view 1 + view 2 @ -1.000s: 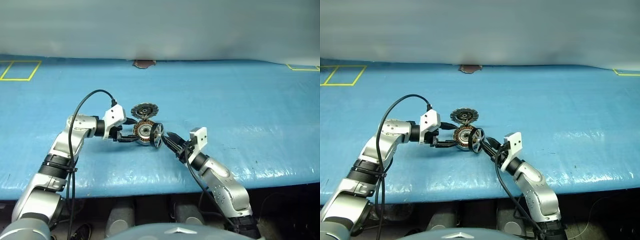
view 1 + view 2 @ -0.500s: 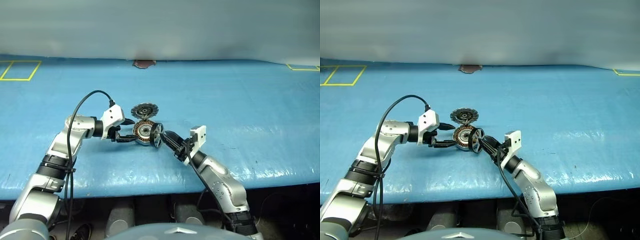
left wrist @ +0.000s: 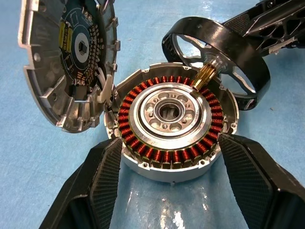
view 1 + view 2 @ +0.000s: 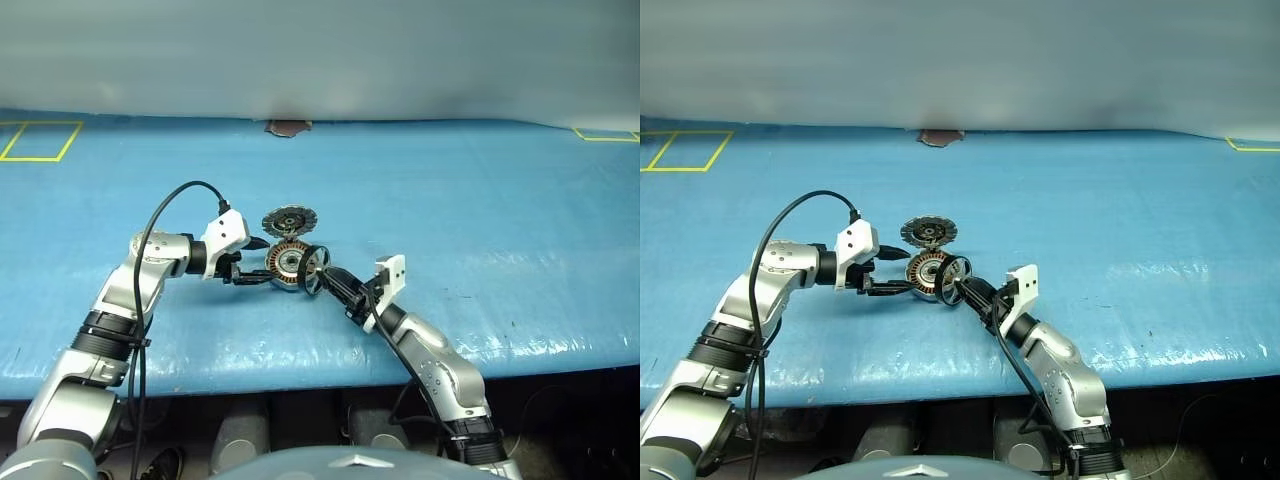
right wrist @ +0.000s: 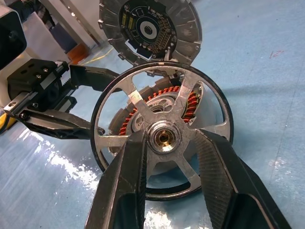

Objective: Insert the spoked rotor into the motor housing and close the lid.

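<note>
The motor housing, a shallow metal cup with copper windings around a silver hub, rests on the blue table, and my left gripper is shut on its sides. Its lid, a round grey disc with a circuit board inside, stands swung open at the housing's far edge. My right gripper is shut on the hub of the spoked rotor. It holds the rotor tilted on edge against the housing's right rim, with its brass shaft tip over the windings.
The blue mat covers the table, and its front edge runs just below both arms. Yellow tape outlines lie at the far left and far right. A brown patch sits at the back edge.
My right forearm has swung slightly left and its wrist has rolled a little, tipping the rotor more toward the housing. The left gripper and the housing have stayed put.
</note>
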